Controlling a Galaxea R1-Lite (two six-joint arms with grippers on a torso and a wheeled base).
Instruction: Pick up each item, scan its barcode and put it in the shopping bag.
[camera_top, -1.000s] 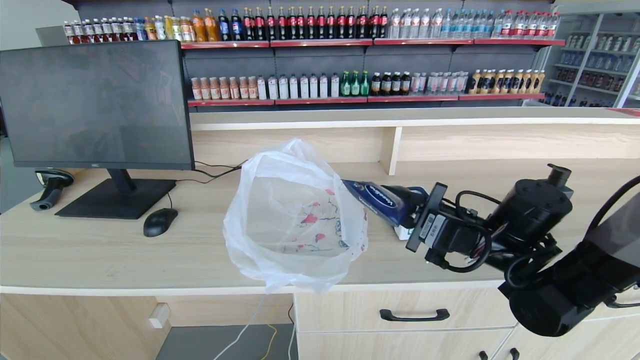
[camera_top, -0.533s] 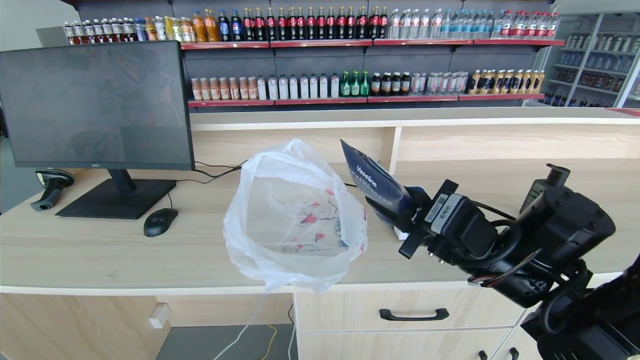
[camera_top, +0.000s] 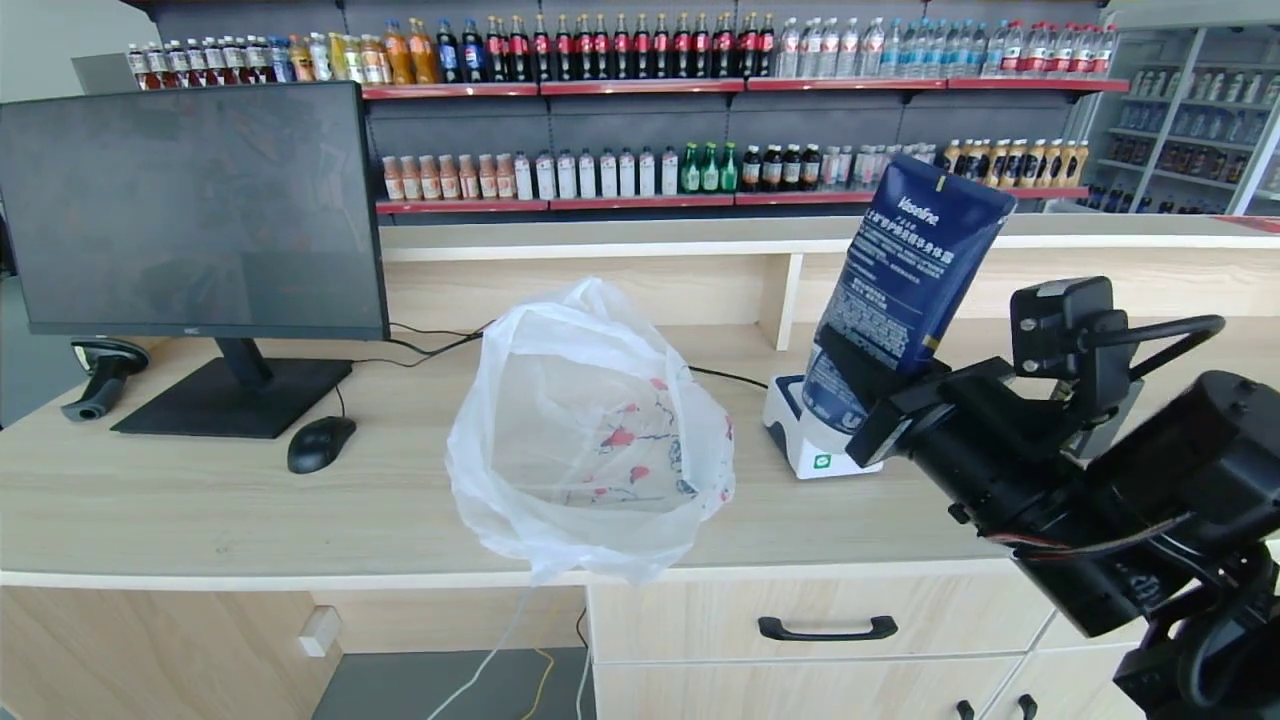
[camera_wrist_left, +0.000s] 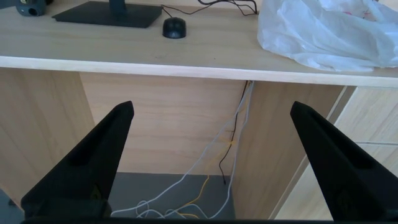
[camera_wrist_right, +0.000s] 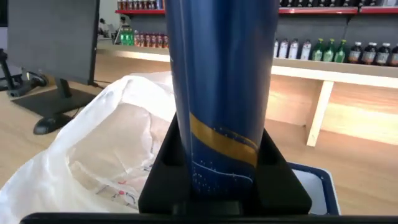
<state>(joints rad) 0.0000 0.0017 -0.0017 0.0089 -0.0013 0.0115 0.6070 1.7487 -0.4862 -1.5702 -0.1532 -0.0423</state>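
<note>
A dark-screened monitor (camera_top: 195, 205) stands at the left of the light wooden counter (camera_top: 200, 500), with a black mouse (camera_top: 320, 443) just beside its base. Behind, red-edged shelves (camera_top: 640, 85) carry rows of drink bottles (camera_top: 620, 45). A black drawer handle (camera_top: 828, 629) sits below the countertop, and loose cables (camera_wrist_left: 236, 124) hang underneath.

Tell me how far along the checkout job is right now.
Done: the blue tube is picked up, clamped upright in the right gripper. In hand: it hangs over the white scanner, so scanning looks underway. Remaining: dropping it into the shopping bag; whether the red shapes there are items or print, I cannot tell. The left gripper is open in front of the counter.
</note>
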